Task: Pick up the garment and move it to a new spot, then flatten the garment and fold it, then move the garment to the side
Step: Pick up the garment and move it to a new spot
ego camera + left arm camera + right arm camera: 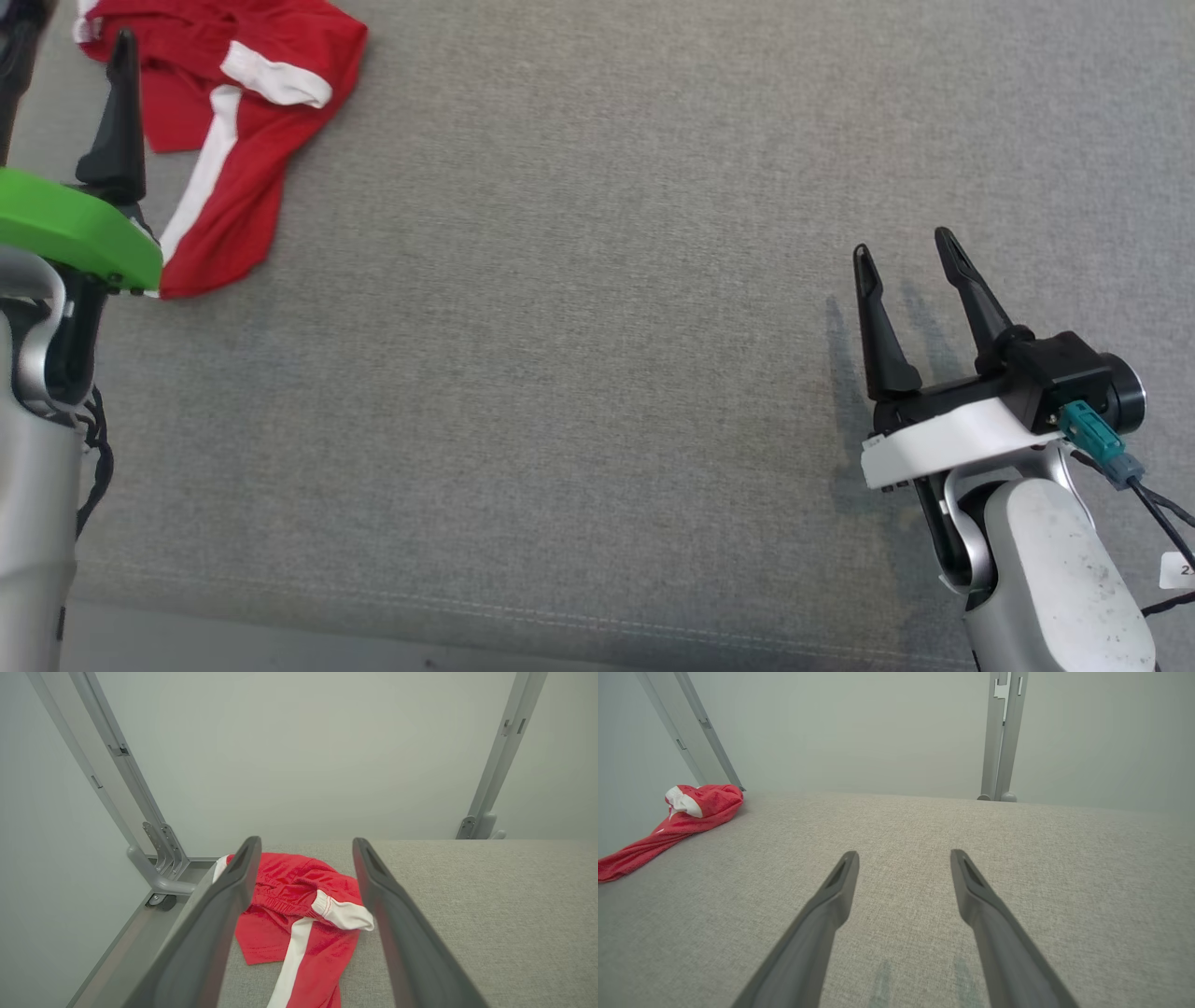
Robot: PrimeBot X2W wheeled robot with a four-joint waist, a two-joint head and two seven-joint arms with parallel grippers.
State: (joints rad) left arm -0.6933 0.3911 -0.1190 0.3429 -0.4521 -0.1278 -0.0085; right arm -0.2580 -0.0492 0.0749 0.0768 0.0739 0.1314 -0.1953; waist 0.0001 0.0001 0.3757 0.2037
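L gripper [302, 847]: long dark fingers [205, 933], green wrist plate [75, 229], silver forearm [33, 523], black cable [98, 457]. R gripper [902, 241]: white wrist plate [943, 439], teal connector [1094, 443] w/ black lead [1162, 518], speckled silver forearm [1055, 560].

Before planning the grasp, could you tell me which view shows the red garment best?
The left wrist view: the red garment lies close, framed by the left end effector, waistband and stripe clear. The head view crops it at its top left; the right wrist view shows it small, far left.
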